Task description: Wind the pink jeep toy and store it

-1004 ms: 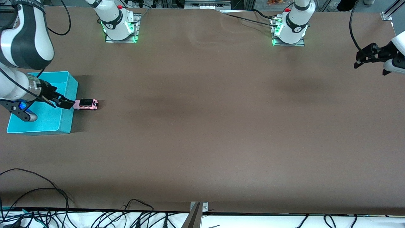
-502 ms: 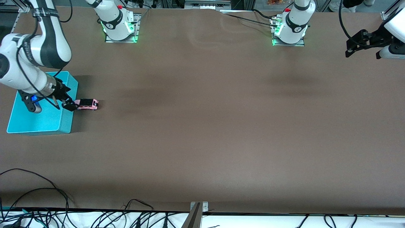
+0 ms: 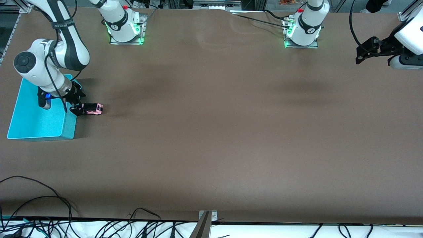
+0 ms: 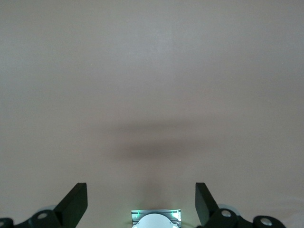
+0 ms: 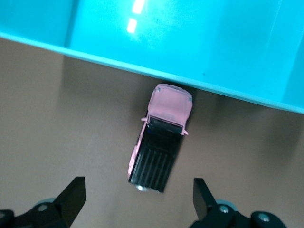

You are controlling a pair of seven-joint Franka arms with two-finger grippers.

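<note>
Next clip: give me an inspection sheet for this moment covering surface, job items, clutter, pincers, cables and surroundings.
Surface: brown table, bare.
Job's things: pink jeep toy on its wheels on the table, nose against the outer wall of the teal bin; bin empty.
Clutter: nothing seen.
Pincers: right pincer open, over the bin's edge and the jeep's nose; left pincer open, waiting over the left arm's end of the table.
Cables: loose black cables along the edge nearest the front camera.
Surroundings: green-lit arm bases.

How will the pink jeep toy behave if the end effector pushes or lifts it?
The pink jeep toy stands on wheels on the flat table, so a push along its length would probably roll it. It looks rigid and small, likely light. Its nose is against the teal bin, which may stop it.
</note>
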